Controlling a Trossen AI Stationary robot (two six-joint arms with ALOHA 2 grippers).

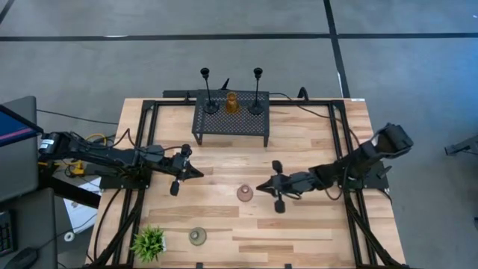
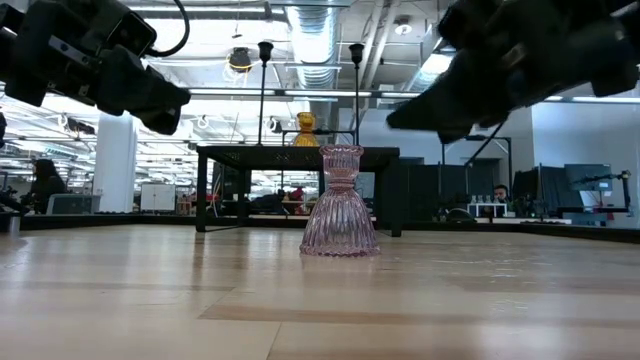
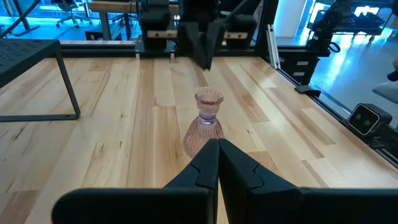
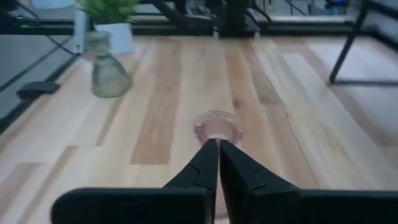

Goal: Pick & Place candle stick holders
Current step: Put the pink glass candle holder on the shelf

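Five holders: we count five candle stick holders on the table.
Pink holder [image 1: 245,193]: we see ribbed glass, shaped like a little bell with a cup on top. It stands upright on the wood, near the middle, between the two grippers.
Grey-green holder [image 1: 197,236]: we see a squat glass one near the front edge, just beside the plant.
Amber holder [image 1: 232,103]: we see it on top of the stand, between the two black ones.
Black holders [image 1: 208,91]: we see two thin tall stems on round bases, on the stand.
Stand [image 1: 231,124]: we see black metal mesh with thin legs, at the back of the table.
Plant [image 1: 149,242]: we see spiky green leaves in a white pot, at the front left corner.
Table [image 1: 299,232]: we see pale wood planks with a black frame.
Left gripper [image 1: 196,174]: we see its fingers pressed together, holding nothing, well apart from the pink holder.
Right gripper [image 1: 261,187]: we see its fingers pressed together, empty, tips just beside the pink holder.
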